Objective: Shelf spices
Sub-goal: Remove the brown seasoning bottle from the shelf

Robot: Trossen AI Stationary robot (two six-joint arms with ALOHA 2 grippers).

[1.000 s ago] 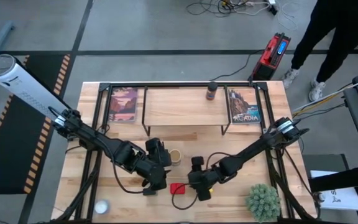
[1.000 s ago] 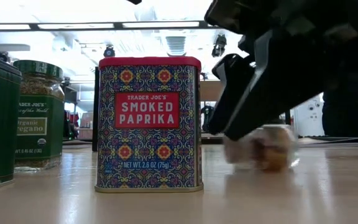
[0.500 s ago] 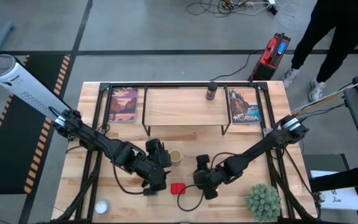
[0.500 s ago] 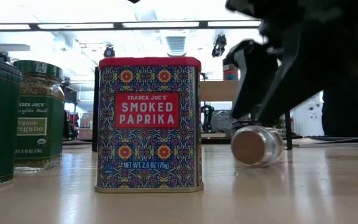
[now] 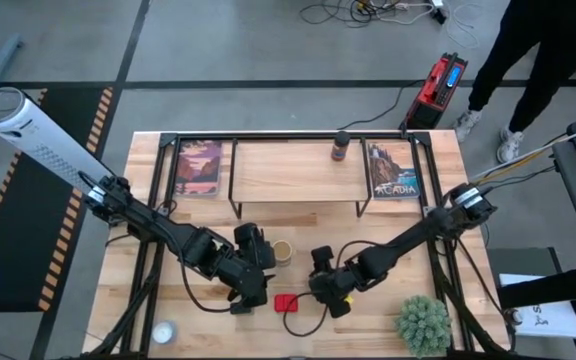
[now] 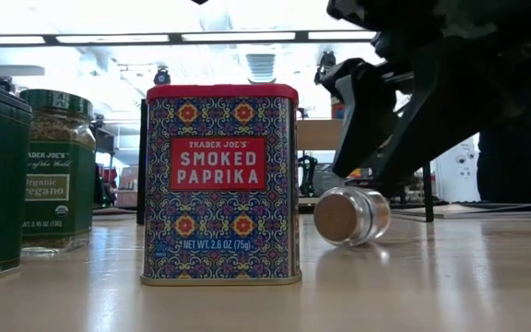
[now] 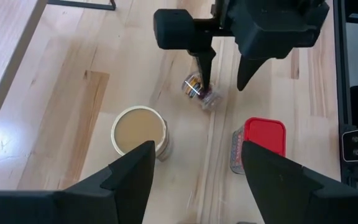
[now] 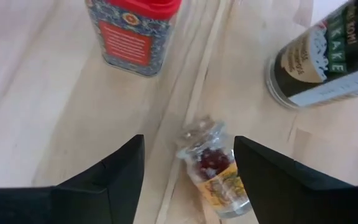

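The tiny clear jar point(image 8: 215, 168) lies on its side on the table point(image 6: 350, 217), just right of the red square tin point(image 6: 221, 183). My right gripper point(image 8: 188, 174) is open and hangs over the jar, one finger on each side, apart from it point(image 7: 225, 78). My left gripper point(image 7: 194, 186) is open, above the table near the upright tan round jar point(image 7: 139, 130). The dark-capped brown bottle point(image 5: 340, 148) stands on the shelf point(image 5: 288, 170). A green-lidded jar point(image 6: 58, 171) stands at the left in the low view.
Two picture cards point(image 5: 199, 167) point(image 5: 393, 170) flank the shelf. A green spiky plant point(image 5: 423, 322) sits at the near right corner and a small white round thing point(image 5: 162, 331) near the near left edge. A dark labelled jar point(image 8: 328, 56) stands close to my right gripper. A person stands beyond the far right corner.
The tiny clear jar, blurred at my right gripper's finger a second ago, now lies sharp on its side. It has rolled along the table toward the left, nearer the red tin. My right gripper shifted a little right, then back left over it.
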